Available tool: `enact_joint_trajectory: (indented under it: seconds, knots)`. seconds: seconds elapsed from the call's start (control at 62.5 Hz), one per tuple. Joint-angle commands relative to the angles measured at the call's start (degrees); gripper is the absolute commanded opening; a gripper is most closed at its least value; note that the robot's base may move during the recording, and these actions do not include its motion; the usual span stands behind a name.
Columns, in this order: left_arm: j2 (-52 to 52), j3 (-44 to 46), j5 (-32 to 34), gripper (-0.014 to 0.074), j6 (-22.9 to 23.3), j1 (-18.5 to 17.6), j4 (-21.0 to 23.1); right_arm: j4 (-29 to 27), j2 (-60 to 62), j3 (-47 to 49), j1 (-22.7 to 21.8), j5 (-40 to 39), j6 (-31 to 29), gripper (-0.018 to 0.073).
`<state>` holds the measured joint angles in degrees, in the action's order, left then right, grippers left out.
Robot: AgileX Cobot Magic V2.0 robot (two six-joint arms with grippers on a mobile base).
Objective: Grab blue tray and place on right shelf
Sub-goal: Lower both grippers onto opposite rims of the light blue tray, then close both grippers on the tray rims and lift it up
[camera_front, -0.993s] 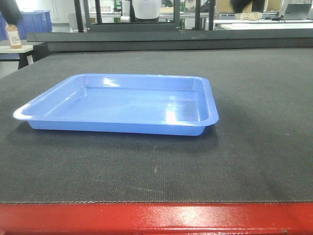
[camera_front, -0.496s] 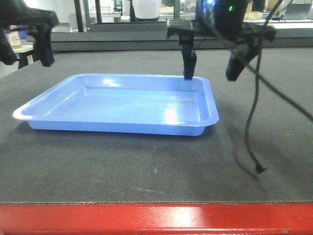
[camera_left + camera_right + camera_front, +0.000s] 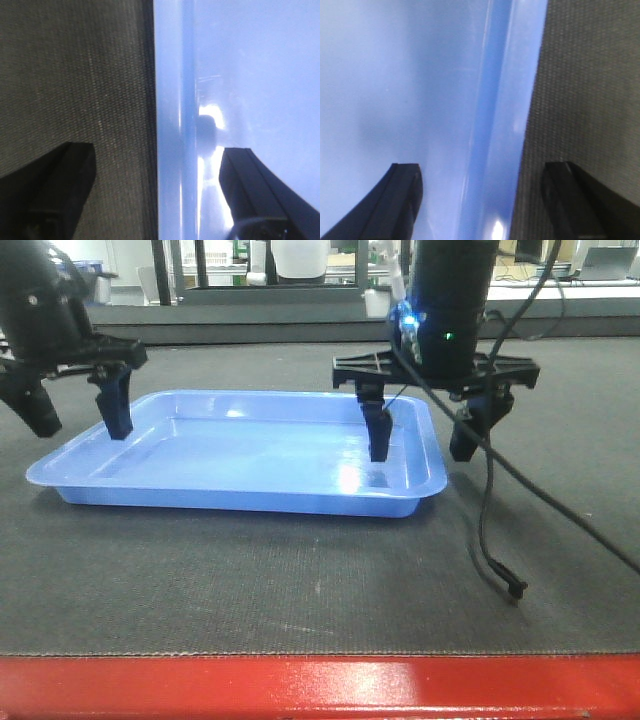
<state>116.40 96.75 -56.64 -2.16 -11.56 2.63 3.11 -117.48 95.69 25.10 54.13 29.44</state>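
Observation:
The blue tray (image 3: 250,455) lies flat on the dark mat. My left gripper (image 3: 80,418) is open and straddles the tray's left rim, one finger outside and one inside. The left wrist view shows that rim (image 3: 172,100) running between the fingers of the left gripper (image 3: 157,195), untouched. My right gripper (image 3: 422,445) is open astride the right rim, inner finger low inside the tray. In the right wrist view the rim (image 3: 512,100) passes between the fingers of the right gripper (image 3: 487,200), with gaps on both sides. The right shelf is out of view.
The dark mat (image 3: 300,580) ends at a red table edge (image 3: 320,685) in front. A black cable (image 3: 490,540) hangs from the right arm down to the mat. A raised dark ledge (image 3: 250,330) runs behind the tray, with benches beyond.
Both arms came into view and moved down. The open grippers now stand lower, each astride one end rim of the tray. The tray has not moved.

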Motion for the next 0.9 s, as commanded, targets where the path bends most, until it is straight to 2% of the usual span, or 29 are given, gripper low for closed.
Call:
enact_joint_trajectory:
  seconds: [0.0,0.096,0.176,0.288,0.336,0.416,0.464,0.544,0.881]
  knots:
    - [-2.4,2.2,1.7,0.0421,0.5,-0.3,0.7,1.0,2.9,2.0,0.0,-1.7,0.1,0.0587]
    - [-2.1,2.2,1.9,0.0419,0.5,-0.3,0.7,1.0,2.8,2.0,0.0,-2.3,0.1,0.0583]
    - [-2.1,2.2,2.4,0.04,0.5,-0.3,0.7,1.0,2.8,2.0,0.0,-2.7,0.1,0.0529]
    - [-2.1,2.2,2.7,0.0323,0.5,-0.3,0.7,1.0,2.8,2.0,0.0,-2.3,0.1,0.0347]
    - [-2.1,2.2,2.7,0.0273,0.5,-0.3,1.0,1.0,2.8,2.0,0.0,-1.9,0.1,0.0235]
    - [-2.1,2.2,2.7,0.0157,0.5,-0.3,1.4,1.0,2.8,2.0,0.0,-0.9,0.1,0.0067]
    - [-2.1,2.2,2.7,0.0085,0.5,-0.3,1.8,1.0,2.8,2.0,0.0,-0.7,0.1,0.0004]
    - [-2.1,2.2,2.5,-0.0057,0.5,-0.3,3.0,1.0,2.8,2.0,0.0,-0.6,0.1,0.0023]
    - [-3.6,2.2,-0.5,-0.0041,0.8,-0.3,3.5,1.4,5.2,3.2,0.0,0.5,0.1,0.0022]
